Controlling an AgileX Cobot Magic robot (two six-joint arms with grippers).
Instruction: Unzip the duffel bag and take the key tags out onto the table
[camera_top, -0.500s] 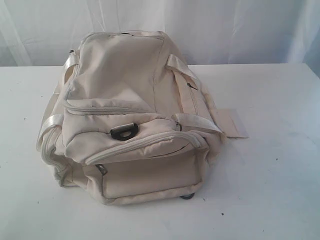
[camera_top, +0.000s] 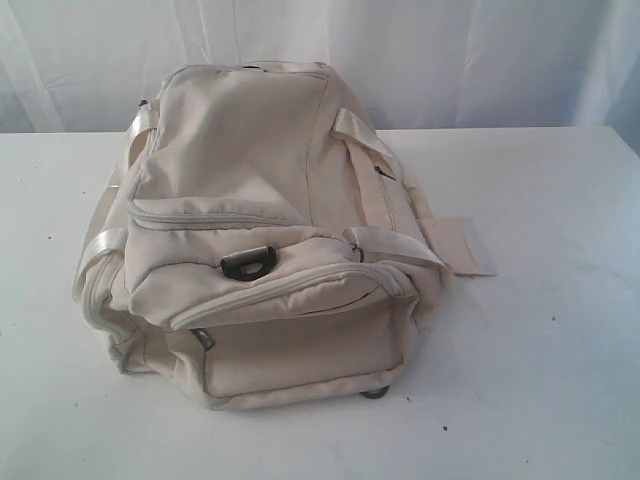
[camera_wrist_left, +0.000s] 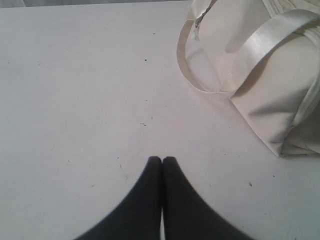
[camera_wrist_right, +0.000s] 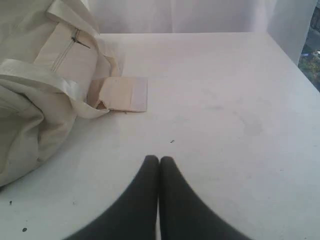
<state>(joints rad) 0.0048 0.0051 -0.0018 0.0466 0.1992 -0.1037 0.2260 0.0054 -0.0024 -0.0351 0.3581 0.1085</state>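
Both left fingers (camera_wrist_left: 145, 200), right fingers (camera_wrist_right: 142, 200) pressed together, clear of duffel bag (camera_top: 250, 180)

— What's on your table (camera_top: 560, 400)?
— You've got one cream bag (camera_top: 245, 170) sitting mid-table, a beige tag-like piece (camera_top: 462, 248) lying flat just beside it (a few dark specks (camera_top: 553, 320) too).

A lab-like test setup is suggested: a wide flat white tabletop (camera_top: 560, 400) is backed at twelve o'clock by a pale draped curtain (camera_top: 480, 60).
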